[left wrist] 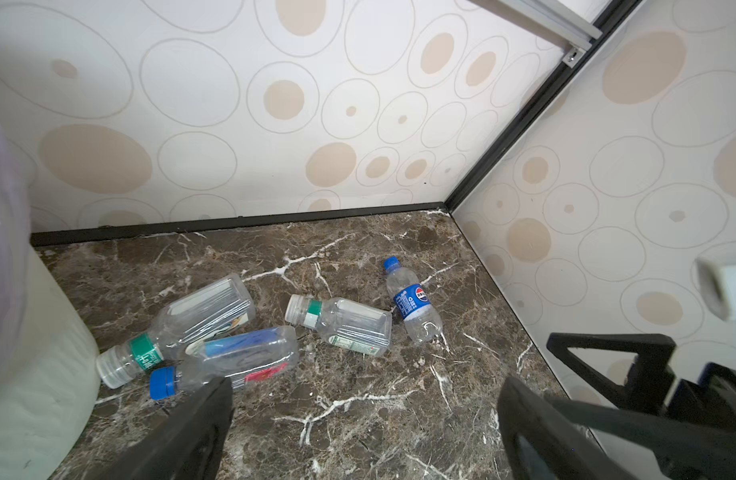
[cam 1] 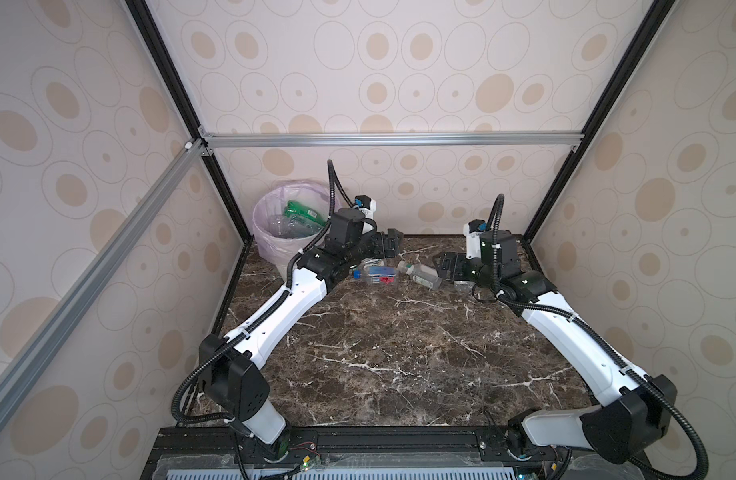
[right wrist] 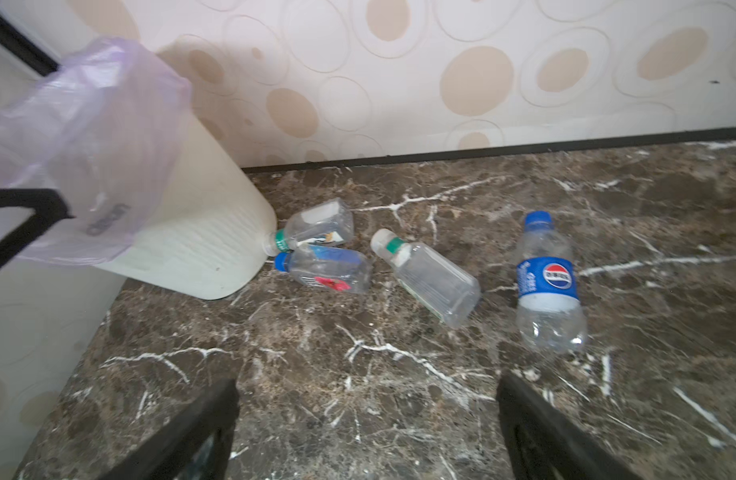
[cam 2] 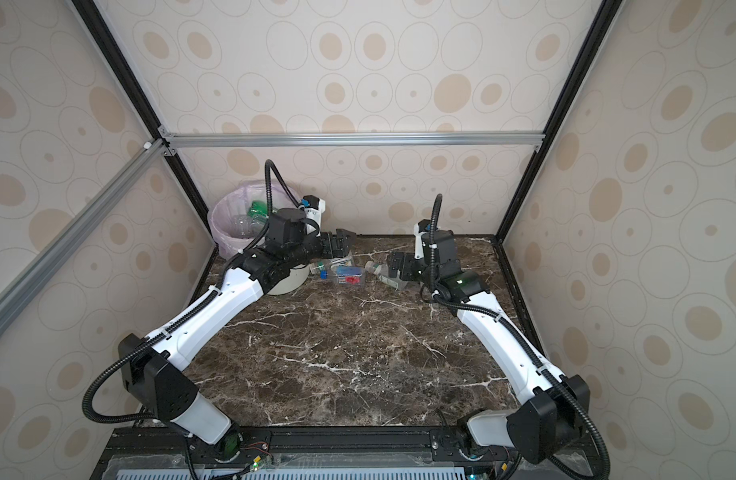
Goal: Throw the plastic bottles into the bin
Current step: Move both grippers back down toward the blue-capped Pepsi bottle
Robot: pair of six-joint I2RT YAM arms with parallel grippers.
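Found left gripper point(left wrist: 366, 399) spread wide, holding nothing, raised over the surface point(right wrist: 358, 365) just beside the bin point(right wrist: 200, 232). Found right gripper point(right wrist: 368, 386) equally wide and empty, low above the same surface. Counted four bottles lying flat near the back wall point(left wrist: 233, 124), between the two grippers. Spotted a heap of others point(cam 1: 300, 216) inside the bin.

Noted blue-label bottle point(right wrist: 547, 282) nearest the right gripper: round, cap toward the wall, long axis running front to back. Noted square bottle point(right wrist: 433, 278) just beside it, white cap aimed toward the bin, axis slanted. Noted blue-cap bottle point(right wrist: 329, 270) and green-band bottle point(right wrist: 316, 226) side by side, touching, both caps toward the bin, the second cap seemingly against its base.

Judged all four empty: light, thin-walled, easily dented, slick. Expected the round one to roll if nudged, the flat-sided ones to stay put. Judged best hold across mid-body, jaws square to the long axis, clear of the tapered neck.
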